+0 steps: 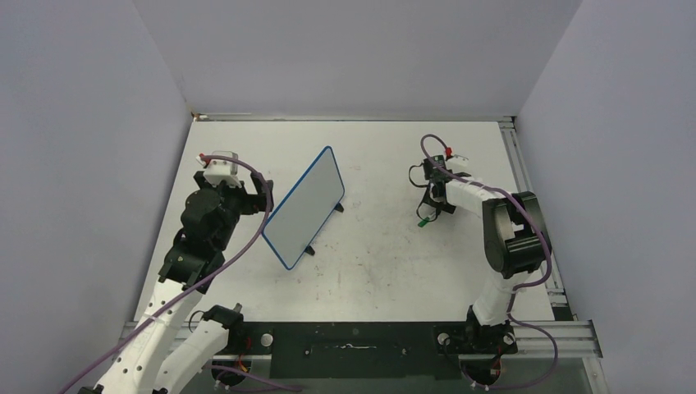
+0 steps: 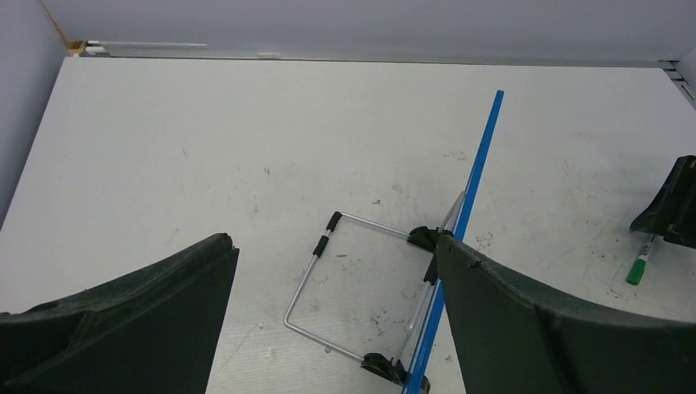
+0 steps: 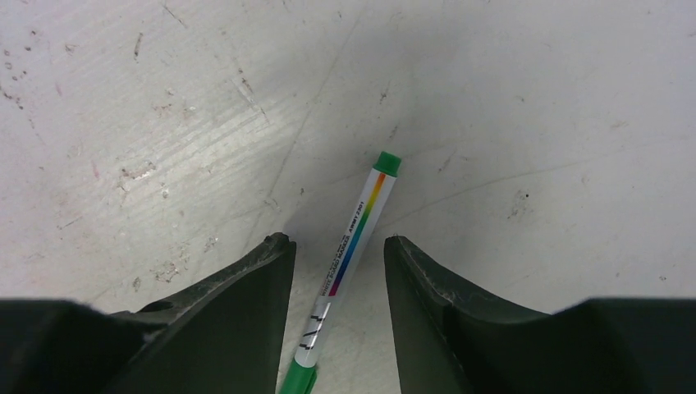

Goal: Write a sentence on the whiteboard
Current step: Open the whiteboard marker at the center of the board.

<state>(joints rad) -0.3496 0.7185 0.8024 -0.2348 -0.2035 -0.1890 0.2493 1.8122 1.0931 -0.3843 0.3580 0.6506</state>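
Note:
The whiteboard, white with a thin blue frame, stands tilted on its feet left of the table's middle. Its face looks blank in the top view, and no sentence is in view. In the left wrist view I see only its blue edge and the wire stand behind it. My left gripper is open, just behind the board. A green whiteboard marker lies flat on the table. My right gripper is low over it, jaws narrowed on either side of the barrel with a small gap on each side.
The tabletop is scuffed and smudged. Grey walls close in the back and both sides. A metal rail runs along the right edge. The marker and a right fingertip show past the board.

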